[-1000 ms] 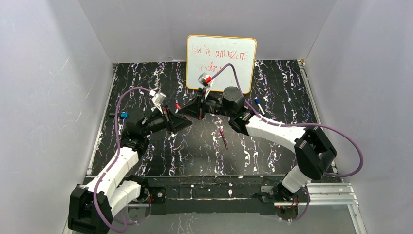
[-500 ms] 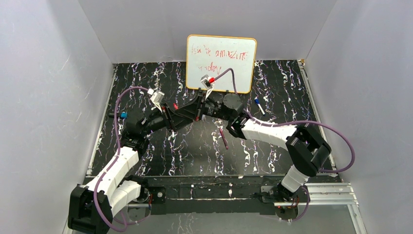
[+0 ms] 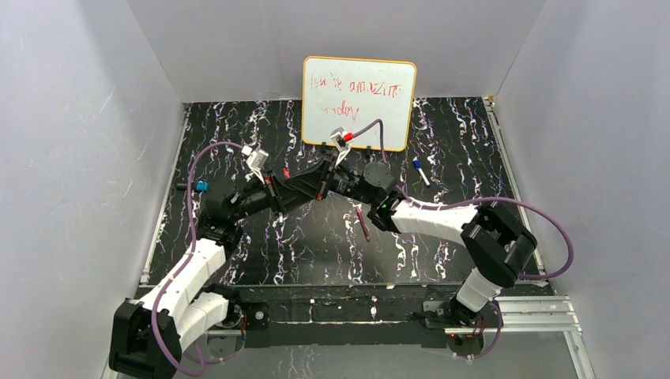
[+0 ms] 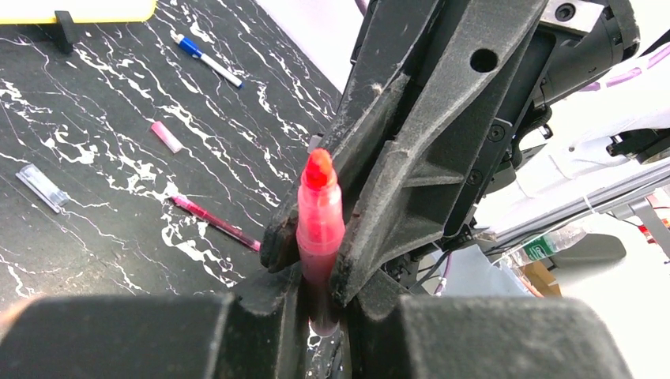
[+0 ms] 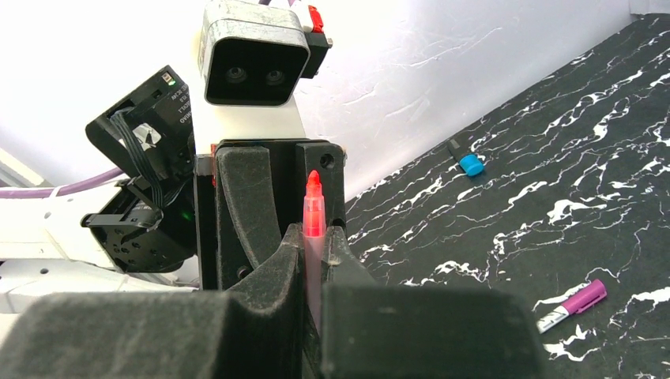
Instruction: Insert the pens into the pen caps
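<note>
Black marbled desk [image 3: 442, 142] lies below; above it the red pen [image 4: 320, 229] is uncapped, clamped at once in my left gripper [image 4: 320, 298] and my right gripper [image 5: 314, 242], both closed on its barrel. Down on the desk lie a magenta pen [image 4: 215, 223], a pink cap [image 4: 167, 136] and a blue-ended pen [image 4: 207, 61].

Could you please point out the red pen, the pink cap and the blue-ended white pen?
red pen [image 4: 320, 229]: left wrist view, mid-barrel.
pink cap [image 4: 167, 136]: left wrist view, middle of tube.
blue-ended white pen [image 4: 220, 71]: left wrist view, white barrel.
</note>
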You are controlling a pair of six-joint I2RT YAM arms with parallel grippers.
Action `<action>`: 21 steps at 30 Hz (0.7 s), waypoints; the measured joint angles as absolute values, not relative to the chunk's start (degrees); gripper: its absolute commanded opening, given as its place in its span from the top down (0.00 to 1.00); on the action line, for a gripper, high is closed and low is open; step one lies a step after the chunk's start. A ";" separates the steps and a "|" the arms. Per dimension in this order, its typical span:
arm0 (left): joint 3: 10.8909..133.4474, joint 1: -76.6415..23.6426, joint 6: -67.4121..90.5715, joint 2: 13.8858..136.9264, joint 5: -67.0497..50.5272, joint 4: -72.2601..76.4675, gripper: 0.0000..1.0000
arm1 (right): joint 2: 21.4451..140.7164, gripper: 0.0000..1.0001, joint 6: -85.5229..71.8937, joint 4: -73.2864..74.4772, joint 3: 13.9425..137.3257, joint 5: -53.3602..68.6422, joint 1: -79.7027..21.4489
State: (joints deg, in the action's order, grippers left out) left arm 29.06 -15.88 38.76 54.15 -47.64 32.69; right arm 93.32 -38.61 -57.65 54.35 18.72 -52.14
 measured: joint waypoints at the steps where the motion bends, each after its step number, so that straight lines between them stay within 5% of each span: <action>1: 28.82 -15.88 38.74 54.13 -47.68 32.73 1.00 | 93.14 0.99 -38.46 -57.56 54.04 18.22 -52.21; 9: 28.49 -16.27 37.23 54.04 -48.73 30.83 1.00 | 91.33 0.99 -37.01 -56.12 51.99 15.38 -53.08; 14: 28.99 -16.38 35.03 53.82 -48.71 26.92 0.82 | 90.89 0.99 -36.49 -55.13 51.11 14.20 -53.47; 21: 29.58 -16.25 33.30 53.80 -47.55 24.97 0.68 | 88.92 0.99 -35.97 -54.46 49.98 10.24 -53.04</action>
